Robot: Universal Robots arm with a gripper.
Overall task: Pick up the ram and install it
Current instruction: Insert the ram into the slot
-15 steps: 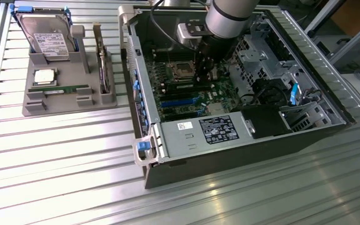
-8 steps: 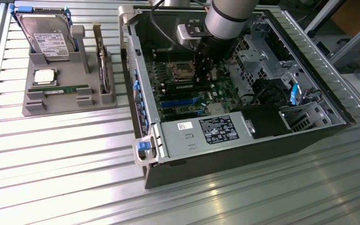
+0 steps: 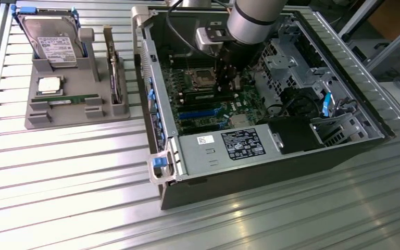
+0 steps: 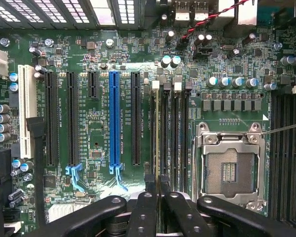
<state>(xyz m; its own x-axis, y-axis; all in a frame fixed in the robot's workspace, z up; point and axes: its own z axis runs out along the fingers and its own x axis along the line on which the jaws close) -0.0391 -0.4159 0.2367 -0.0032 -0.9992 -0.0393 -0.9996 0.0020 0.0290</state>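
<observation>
The ram [image 4: 157, 131] is a thin green stick seen edge-on, standing along the outermost of several parallel memory slots [image 4: 175, 133] beside the empty processor socket [image 4: 229, 170]. My gripper [image 4: 157, 185] is shut on its near end, one black finger [image 4: 149, 183] on each side. In the exterior view the gripper [image 3: 224, 86] reaches down inside the open computer case [image 3: 255, 172], just over the motherboard [image 3: 207, 112]. I cannot tell how deep the stick sits in the slot. A second, matching ram stick [image 3: 64, 99] lies on the grey holder [image 3: 61, 119] at the exterior view's left.
The holder also carries a silver hard drive [image 3: 54, 39] and a square processor chip [image 3: 49, 85]. Inside the case, a power supply [image 3: 228, 146] sits at the front and a drive cage [image 3: 290, 57] at the exterior view's right. Black and blue expansion slots [image 4: 115, 118] flank the memory slots.
</observation>
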